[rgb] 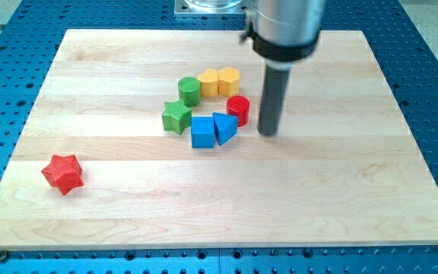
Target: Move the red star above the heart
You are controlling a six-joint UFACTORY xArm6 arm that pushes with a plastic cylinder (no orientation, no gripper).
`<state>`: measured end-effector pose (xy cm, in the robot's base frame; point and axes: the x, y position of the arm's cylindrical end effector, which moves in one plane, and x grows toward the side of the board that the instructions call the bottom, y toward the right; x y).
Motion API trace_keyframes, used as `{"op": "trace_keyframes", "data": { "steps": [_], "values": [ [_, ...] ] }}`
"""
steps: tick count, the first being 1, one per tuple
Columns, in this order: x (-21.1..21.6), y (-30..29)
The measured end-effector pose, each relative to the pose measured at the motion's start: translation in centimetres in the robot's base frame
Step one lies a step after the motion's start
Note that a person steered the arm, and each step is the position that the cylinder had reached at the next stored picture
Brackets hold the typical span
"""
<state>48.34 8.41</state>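
The red star (pixel 62 173) lies alone at the view's lower left of the wooden board (pixel 341 198). Two yellow blocks sit side by side near the top centre. The left one looks like the heart, and the right one looks like a hexagon. My tip (pixel 268 133) rests on the board just right of a red cylinder (pixel 239 109), below and right of the yellow blocks. It is far to the right of the red star.
A cluster surrounds the yellow blocks: a green cylinder (pixel 189 90), a green star (pixel 176 116), a blue cube (pixel 202 132) and a blue triangle (pixel 223 126). The board lies on a blue perforated table (pixel 432 91).
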Motion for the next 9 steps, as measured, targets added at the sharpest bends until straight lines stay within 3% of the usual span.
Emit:
{"op": "trace_keyframes", "data": {
  "steps": [1,2,3,4,6,7,9],
  "values": [
    [11.0,-10.6],
    [13.4,-24.5],
    [12.0,-30.0],
    [7.7,-28.6],
    [6.3,-30.8],
    [-0.6,-29.1],
    [-7.2,-25.8]
  ]
}}
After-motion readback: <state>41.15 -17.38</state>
